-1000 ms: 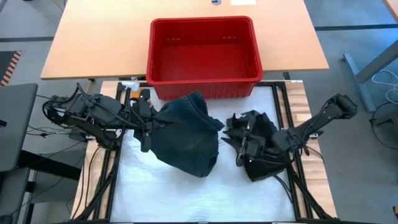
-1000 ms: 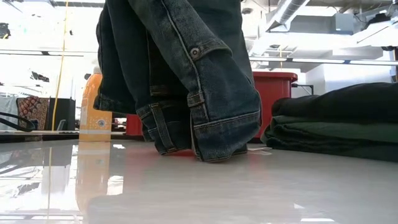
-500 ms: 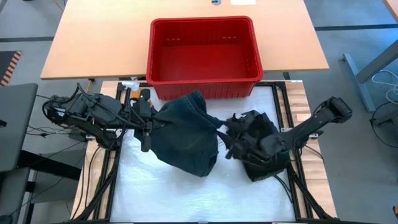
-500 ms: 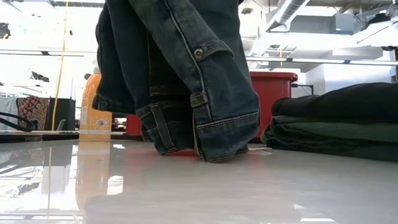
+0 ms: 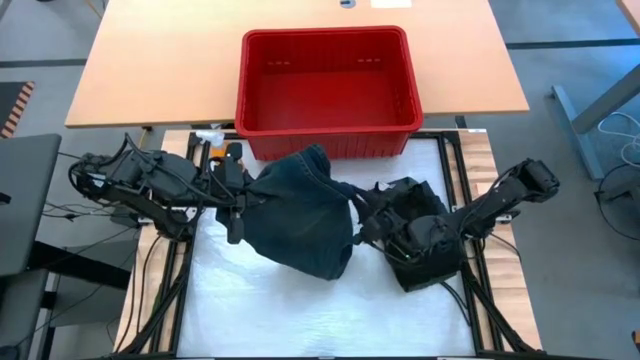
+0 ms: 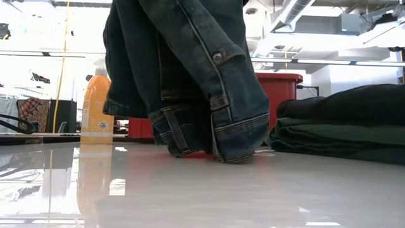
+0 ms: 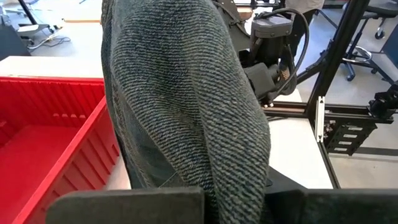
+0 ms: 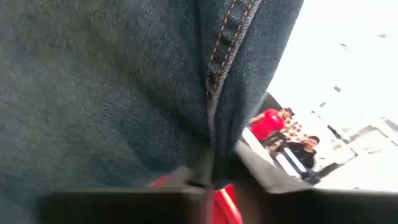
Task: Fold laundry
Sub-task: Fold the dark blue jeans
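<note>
The red basket [image 5: 328, 90] stands at the table's far side. Just near of it, dark denim jeans [image 5: 298, 215] hang bunched between both arms. The left gripper [image 5: 240, 200] is clamped on their left edge, the right gripper [image 5: 368, 222] on their right. A folded dark pile [image 5: 425, 245] lies right.

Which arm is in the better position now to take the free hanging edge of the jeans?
Probably the right. The left gripper is already at the jeans, holding them up, while the right gripper is clamped on their right side beside the folded pile.
</note>
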Tool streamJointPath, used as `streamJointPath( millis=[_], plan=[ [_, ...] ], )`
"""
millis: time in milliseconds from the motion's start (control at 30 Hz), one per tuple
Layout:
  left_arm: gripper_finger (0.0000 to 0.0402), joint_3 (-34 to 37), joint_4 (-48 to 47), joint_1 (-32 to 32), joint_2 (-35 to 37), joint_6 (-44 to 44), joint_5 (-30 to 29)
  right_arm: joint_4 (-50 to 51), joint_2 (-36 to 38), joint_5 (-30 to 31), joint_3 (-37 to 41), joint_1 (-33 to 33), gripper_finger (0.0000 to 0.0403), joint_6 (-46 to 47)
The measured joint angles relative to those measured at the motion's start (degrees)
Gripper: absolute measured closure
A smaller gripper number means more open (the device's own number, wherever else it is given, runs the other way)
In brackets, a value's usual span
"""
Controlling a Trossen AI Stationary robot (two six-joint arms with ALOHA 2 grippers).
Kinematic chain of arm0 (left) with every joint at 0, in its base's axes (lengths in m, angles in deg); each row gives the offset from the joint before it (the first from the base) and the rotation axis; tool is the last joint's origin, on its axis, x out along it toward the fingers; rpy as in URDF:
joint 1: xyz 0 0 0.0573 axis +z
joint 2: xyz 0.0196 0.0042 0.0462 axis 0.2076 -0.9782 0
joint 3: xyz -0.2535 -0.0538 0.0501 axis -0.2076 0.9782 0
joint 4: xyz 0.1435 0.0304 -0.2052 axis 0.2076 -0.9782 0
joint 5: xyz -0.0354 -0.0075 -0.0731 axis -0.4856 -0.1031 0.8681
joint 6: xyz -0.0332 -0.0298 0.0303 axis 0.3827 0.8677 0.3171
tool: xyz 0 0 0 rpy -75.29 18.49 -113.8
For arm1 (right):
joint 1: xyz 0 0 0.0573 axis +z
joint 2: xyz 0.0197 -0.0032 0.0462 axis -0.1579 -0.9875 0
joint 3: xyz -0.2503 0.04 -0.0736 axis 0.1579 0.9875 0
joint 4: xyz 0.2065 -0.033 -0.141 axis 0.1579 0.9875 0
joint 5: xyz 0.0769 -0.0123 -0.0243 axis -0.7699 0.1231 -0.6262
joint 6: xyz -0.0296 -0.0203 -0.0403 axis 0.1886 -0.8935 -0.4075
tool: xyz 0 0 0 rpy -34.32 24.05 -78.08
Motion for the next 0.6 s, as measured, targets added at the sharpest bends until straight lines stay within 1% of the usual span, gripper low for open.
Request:
streamJointPath(
  millis=[100, 133, 200, 333, 400, 467, 533, 600],
  plan=[
    [0.0393, 0.00, -0.23, 0.02, -0.02, 0.00, 0.05, 0.02, 0.11, 2.58, -0.02, 0.73, 0.0366, -2.71],
    [0.0393, 0.00, -0.25, 0.02, -0.04, 0.00, 0.07, 0.07, 0.13, 3.27, -0.02, 0.96, 0.0375, -3.92],
    [0.0393, 0.00, -0.54, 0.02, -0.04, -0.04, 0.19, -0.41, 0.23, 3.71, -0.02, 0.98, 0.0376, -4.56],
    [0.0393, 0.00, -0.60, 0.02, -0.04, -0.07, 0.19, 0.09, 2.11, 2.47, -0.02, 0.33, 0.0374, -4.84],
    [0.0393, -0.05, -0.69, 0.00, -0.02, -0.09, 0.27, 2.41, 4.18, -1.44, 0.00, 0.61, 0.0374, -4.92],
    [0.0393, -0.09, -0.73, -0.04, 0.09, -0.11, 0.42, 5.10, 6.77, -6.86, 0.00, 1.42, 0.0374, -4.67],
    [0.0393, -0.11, -0.90, -0.07, 0.21, -0.11, 0.40, 10.09, 10.00, -13.56, 0.00, 2.54, 0.0374, -2.56],
    [0.0393, -0.11, -1.12, -0.11, 0.44, -0.11, 0.12, 18.28, 14.02, -22.13, 0.00, 3.34, 0.0374, 3.01]
  ],
)
